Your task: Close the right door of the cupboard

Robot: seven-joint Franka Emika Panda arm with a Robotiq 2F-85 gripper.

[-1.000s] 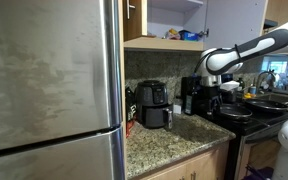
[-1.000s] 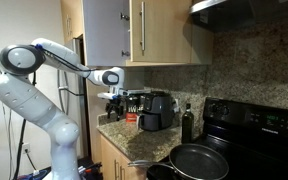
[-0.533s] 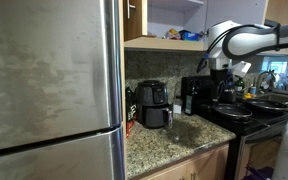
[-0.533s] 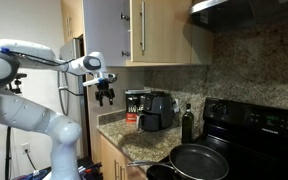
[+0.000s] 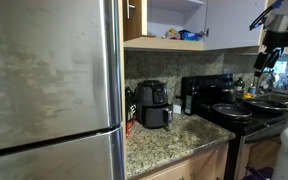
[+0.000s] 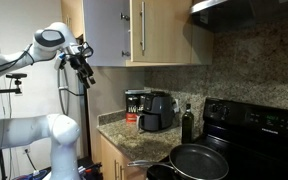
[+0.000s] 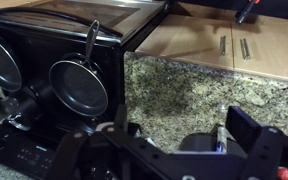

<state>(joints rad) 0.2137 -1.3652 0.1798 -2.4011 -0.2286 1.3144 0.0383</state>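
Observation:
The cupboard (image 5: 174,20) hangs above the counter with its white inside and shelf showing. Its right door (image 5: 234,20) stands swung out, and its pale grey-white inner face also shows in an exterior view (image 6: 102,30). The narrower wood door (image 5: 134,10) keeps its bar handle. My gripper (image 6: 87,72) is raised beside the open door's free edge, at about its lower corner, and shows in both exterior views (image 5: 267,55). I cannot tell if it touches the door. In the wrist view the jaws (image 7: 159,140) are spread and empty, and the door is out of view.
A steel fridge (image 5: 49,90) fills the near side. On the granite counter (image 7: 184,90) stand a black air fryer (image 6: 156,108), a black package with a red bottom and a dark bottle (image 6: 189,122). A black stove (image 7: 44,70) carries pans. A range hood (image 6: 249,10) hangs above it.
The arm has risen from counter height, near the air fryer, up to the level of the cupboard and swung out to the open door's free edge. The door has not moved.

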